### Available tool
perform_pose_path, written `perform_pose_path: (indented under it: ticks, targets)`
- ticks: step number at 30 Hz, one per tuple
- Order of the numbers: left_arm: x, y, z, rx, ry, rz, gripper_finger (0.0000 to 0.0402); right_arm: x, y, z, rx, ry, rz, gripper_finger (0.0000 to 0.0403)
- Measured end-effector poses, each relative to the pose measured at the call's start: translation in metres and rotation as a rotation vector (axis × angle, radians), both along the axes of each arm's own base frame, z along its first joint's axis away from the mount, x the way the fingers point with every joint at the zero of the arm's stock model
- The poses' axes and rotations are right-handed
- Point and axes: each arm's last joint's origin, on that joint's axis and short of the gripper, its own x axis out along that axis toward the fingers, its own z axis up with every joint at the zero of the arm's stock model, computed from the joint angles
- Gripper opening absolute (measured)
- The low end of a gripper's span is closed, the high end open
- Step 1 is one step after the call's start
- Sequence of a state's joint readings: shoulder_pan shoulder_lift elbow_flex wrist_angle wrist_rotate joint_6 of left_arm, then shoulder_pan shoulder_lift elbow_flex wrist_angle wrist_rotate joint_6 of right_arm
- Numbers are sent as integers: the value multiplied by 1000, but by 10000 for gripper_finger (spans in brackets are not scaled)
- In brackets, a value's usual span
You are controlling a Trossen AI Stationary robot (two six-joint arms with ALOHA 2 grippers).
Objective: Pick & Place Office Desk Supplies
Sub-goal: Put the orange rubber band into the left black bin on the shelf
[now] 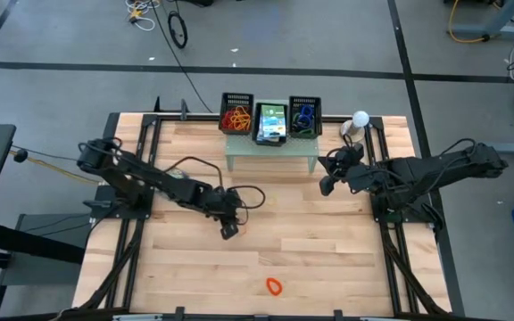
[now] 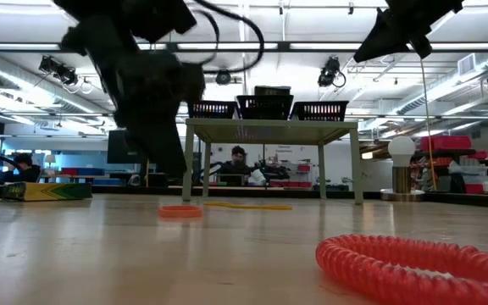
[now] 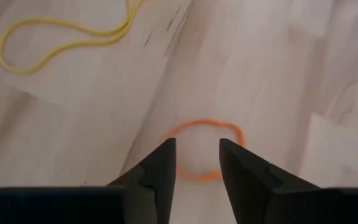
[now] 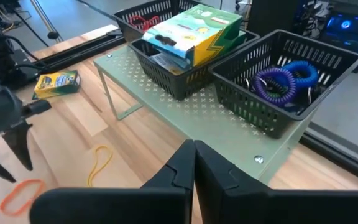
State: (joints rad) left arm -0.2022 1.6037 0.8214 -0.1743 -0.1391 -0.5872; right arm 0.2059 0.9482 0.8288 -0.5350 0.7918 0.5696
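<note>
Jaws of the left gripper (image 3: 196, 167) stand parted just above an orange rubber-band loop (image 3: 205, 149) lying flat on the wooden table (image 1: 328, 241), in front of the pale green perforated stand (image 1: 271, 150) and on the left arm's side of it. To take the loop well, I judge the gripper should drop straight down so one finger lands inside the ring and one outside, then close on the strand. A yellow band (image 3: 61, 34) lies just beyond, and a red coiled loop (image 1: 274, 286) sits well in front of the stand, near the table's front edge. The right gripper (image 4: 194, 163) is closed on nothing, hovering beside the stand's right end. Three black baskets (image 1: 271, 118) sit on the stand. A yellow-and-green box (image 4: 57, 83) lies on the table left of the stand; its print cannot be read.
</note>
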Motion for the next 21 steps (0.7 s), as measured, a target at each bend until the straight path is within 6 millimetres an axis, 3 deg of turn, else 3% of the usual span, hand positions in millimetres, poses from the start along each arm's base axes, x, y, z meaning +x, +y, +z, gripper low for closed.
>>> perform_pose_path:
  ticks: [9,21]
  targets:
    - [11,4,-29,-30,120,82,103,0,0,0,2,6,11,11]
    - [11,3,-31,-50,135,86,12,0,0,0,-1,7,11,11]
